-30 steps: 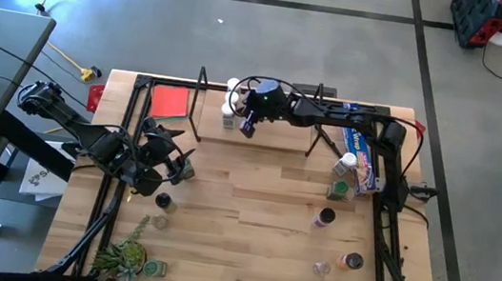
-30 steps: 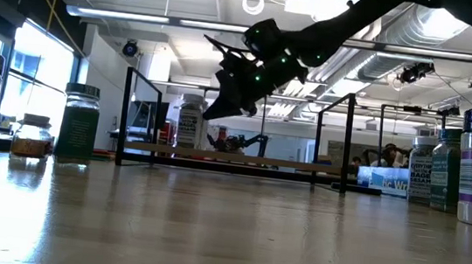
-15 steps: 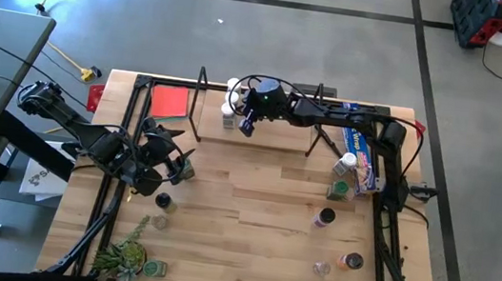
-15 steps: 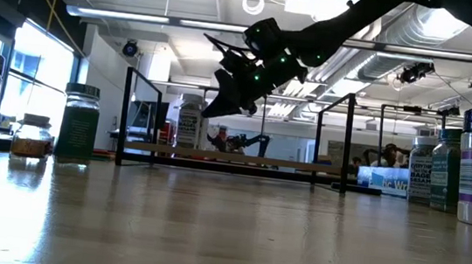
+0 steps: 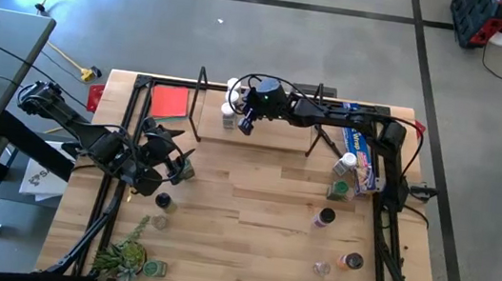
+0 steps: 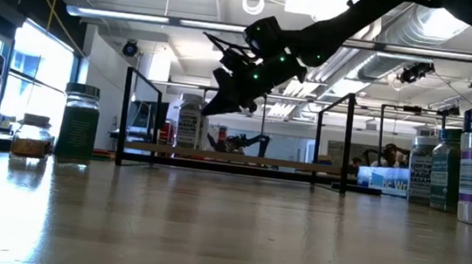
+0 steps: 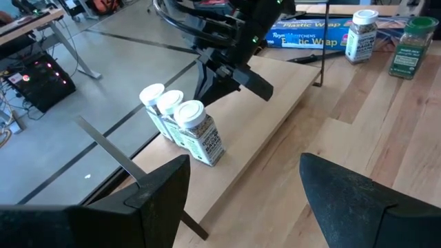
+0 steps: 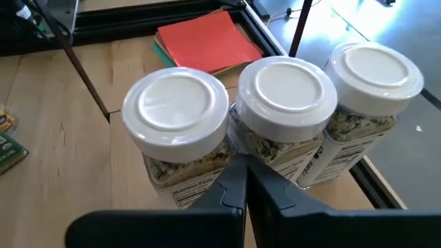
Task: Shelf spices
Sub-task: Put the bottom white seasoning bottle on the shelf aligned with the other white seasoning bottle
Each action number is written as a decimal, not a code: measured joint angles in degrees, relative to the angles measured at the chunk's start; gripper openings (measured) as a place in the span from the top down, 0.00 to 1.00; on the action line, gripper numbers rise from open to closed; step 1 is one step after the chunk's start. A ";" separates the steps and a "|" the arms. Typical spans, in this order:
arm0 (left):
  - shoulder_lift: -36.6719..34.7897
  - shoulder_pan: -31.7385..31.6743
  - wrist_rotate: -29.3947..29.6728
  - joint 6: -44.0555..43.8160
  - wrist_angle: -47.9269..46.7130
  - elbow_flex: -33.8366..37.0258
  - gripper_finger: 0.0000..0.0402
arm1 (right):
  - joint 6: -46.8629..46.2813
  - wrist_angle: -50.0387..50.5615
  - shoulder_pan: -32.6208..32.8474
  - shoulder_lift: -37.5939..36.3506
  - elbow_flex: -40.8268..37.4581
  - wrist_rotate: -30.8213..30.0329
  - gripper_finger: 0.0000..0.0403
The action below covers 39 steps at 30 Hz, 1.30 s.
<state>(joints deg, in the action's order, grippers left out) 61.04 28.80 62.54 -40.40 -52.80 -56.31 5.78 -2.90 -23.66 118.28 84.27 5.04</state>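
While three white-capped jars [image 8: 282, 103] stand in a row on the shelf [image 5: 280, 136] at the far edge of the table [image 5: 252, 208], I hold the right hand [image 5: 248, 121] just above and beside them, fingers pressed together with nothing between them. In its wrist view the closed tips sit right in front of the middle jar, close to the gap between it and its neighbour. My left hand [image 5: 164, 161] waits near the left edge with fingers wide apart and empty.

I judge the step in hand to be clearing the right hand away from the shelved row and going for the next jar. To do it well I would lift straight up first, because any sideways drift with the tips this low could knock the tall, narrow jars over or push them off the board's far side. The black wire uprights [image 5: 200, 105] stand close by too, so the arm should rise above them before it swings.

More jars [image 5: 347, 162] stand near the right edge, beside the blue box [image 5: 361, 152], with others scattered toward the near right corner and a few near the plant [image 5: 127, 255] at the near left corner. The nearest right-edge jar is the sensible next pick.
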 joint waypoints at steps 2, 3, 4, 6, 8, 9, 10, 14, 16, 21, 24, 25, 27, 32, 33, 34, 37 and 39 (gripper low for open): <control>0.00 -0.01 0.00 0.00 0.00 0.00 0.33 | 0.04 0.47 0.36 0.00 0.00 -0.03 1.00; 0.00 0.00 0.00 0.00 0.00 0.00 0.33 | 0.12 0.69 0.59 0.01 0.00 -0.48 1.00; 0.01 0.00 0.00 0.00 0.00 0.00 0.33 | 0.31 1.09 0.87 -0.01 0.00 -1.39 1.00; 0.01 -0.01 -0.10 -0.04 0.01 0.00 0.33 | 0.48 2.88 1.33 -0.39 0.00 -4.11 1.00; 0.00 -0.04 -0.94 -0.62 0.02 0.00 0.33 | 0.48 4.60 1.83 -1.05 0.00 -6.42 1.00; 0.02 -0.24 -1.60 -0.97 0.15 0.06 0.33 | 0.54 5.91 2.04 -1.47 0.00 -6.76 1.00; 0.00 -0.65 -2.47 -1.45 0.48 0.38 0.33 | 0.65 6.61 2.34 -1.83 0.00 -6.84 1.00; -0.01 -4.92 -7.88 -3.18 1.83 3.68 0.33 | 1.82 10.99 3.72 -2.58 0.00 -7.17 1.00; 0.04 -8.58 -11.03 -0.87 4.52 5.43 0.33 | 1.86 12.36 4.58 -2.74 0.00 -7.49 1.00; 0.04 -20.09 -19.60 15.29 19.87 7.99 0.37 | 1.77 14.25 6.57 -3.47 0.00 -8.32 1.00; 0.12 -27.40 -25.69 22.86 24.42 7.98 0.42 | 1.77 16.12 7.64 -3.87 0.00 -9.70 1.00; 0.13 -29.88 -28.11 24.97 24.80 7.98 0.44 | 1.82 17.03 7.99 -4.22 0.00 -10.71 1.00; 0.41 -35.38 -34.57 29.57 25.47 7.98 0.50 | 1.98 18.93 8.60 -5.04 0.00 -12.90 1.00; 2.46 -47.54 -50.49 39.48 26.23 7.98 0.67 | 2.19 22.95 9.22 -6.31 0.00 -15.21 1.00; 3.02 -49.38 -51.55 40.66 26.45 7.98 0.71 | 2.19 23.44 9.19 -6.40 0.00 -15.30 1.00; 3.64 -51.08 -52.50 41.98 26.64 7.98 0.75 | 2.19 24.06 9.16 -6.40 0.00 -15.34 1.00; 5.94 -54.85 -55.27 44.93 28.61 7.98 0.85 | 2.19 24.94 9.16 -6.40 0.00 -15.33 1.00; 7.80 -56.60 -57.10 46.37 29.90 7.98 0.91 | 2.19 24.77 9.14 -6.40 0.00 -15.34 1.00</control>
<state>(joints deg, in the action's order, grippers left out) 68.84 -27.81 5.45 5.97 -22.90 -48.34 7.97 21.87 -14.52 111.87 84.27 -10.31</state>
